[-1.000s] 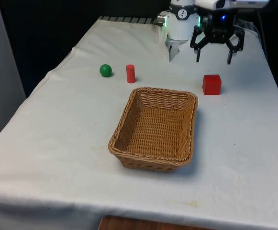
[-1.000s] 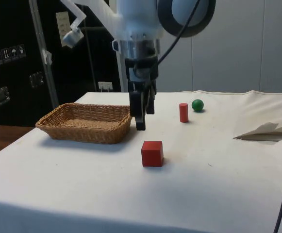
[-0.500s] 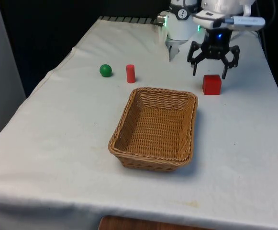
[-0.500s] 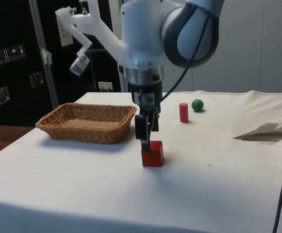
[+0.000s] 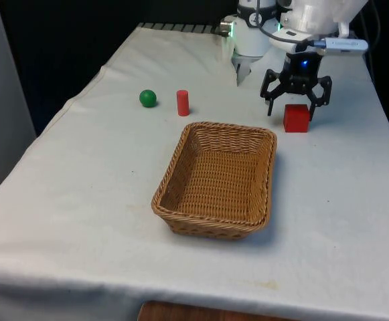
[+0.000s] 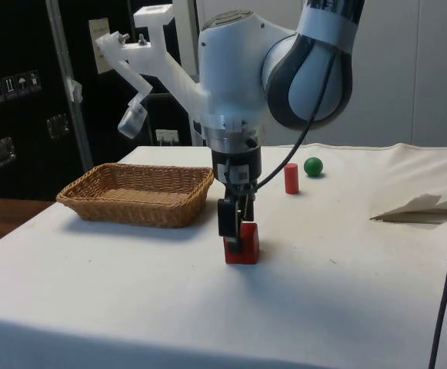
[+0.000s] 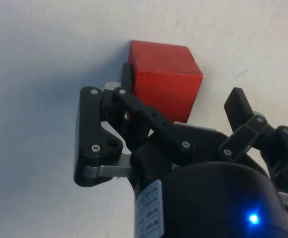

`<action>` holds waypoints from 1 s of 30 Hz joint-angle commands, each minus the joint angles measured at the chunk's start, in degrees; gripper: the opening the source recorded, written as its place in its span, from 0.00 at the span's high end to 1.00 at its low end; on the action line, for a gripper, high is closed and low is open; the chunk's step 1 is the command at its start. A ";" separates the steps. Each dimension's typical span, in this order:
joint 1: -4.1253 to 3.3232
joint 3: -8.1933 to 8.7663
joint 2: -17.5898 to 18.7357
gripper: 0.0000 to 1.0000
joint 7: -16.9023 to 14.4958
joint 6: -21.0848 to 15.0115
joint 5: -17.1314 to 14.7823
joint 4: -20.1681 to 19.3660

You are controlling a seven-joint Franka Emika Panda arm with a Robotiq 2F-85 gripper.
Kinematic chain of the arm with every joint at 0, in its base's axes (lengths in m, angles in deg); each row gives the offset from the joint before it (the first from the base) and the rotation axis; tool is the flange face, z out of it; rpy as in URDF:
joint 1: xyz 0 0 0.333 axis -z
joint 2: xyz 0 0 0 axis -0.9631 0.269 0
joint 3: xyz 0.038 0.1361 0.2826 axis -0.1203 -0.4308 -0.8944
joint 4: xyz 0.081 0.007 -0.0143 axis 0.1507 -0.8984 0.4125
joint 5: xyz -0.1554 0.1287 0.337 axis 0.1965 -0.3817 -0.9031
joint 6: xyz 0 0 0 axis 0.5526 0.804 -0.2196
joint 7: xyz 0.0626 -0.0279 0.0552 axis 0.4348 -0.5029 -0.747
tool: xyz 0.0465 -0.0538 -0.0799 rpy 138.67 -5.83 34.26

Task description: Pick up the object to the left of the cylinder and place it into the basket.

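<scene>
Now the gripper (image 5: 296, 107) is much lower than it was a second ago. Back then it hung high above the table (image 5: 80, 167), near the far end. Half a second ago it was just over the red block (image 5: 296, 120). It has come down so its two open fingers (image 7: 238, 103) stand on each side of the block, one finger close to one face and the other a little way off. The fingers are not squeezing yet, so nothing is held.

The block sits on the white cloth, to the front view's right of the basket (image 5: 171, 167) and near its far corner. It has not moved. The red cylinder (image 5: 183, 103) and the green ball (image 5: 148, 98) stand well apart from it, on the other side.

I think the block is the thing being picked. The next step is likely to close the fingers on it, then lift it and carry it over to the basket
</scene>
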 commanded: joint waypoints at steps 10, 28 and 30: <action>0.00 0.00 -0.06 1.00 0.00 0.23 0.00 0.00; 0.06 0.57 -2.92 1.00 0.00 3.84 0.06 1.55; -0.17 1.26 -4.47 1.00 0.63 5.56 0.97 1.83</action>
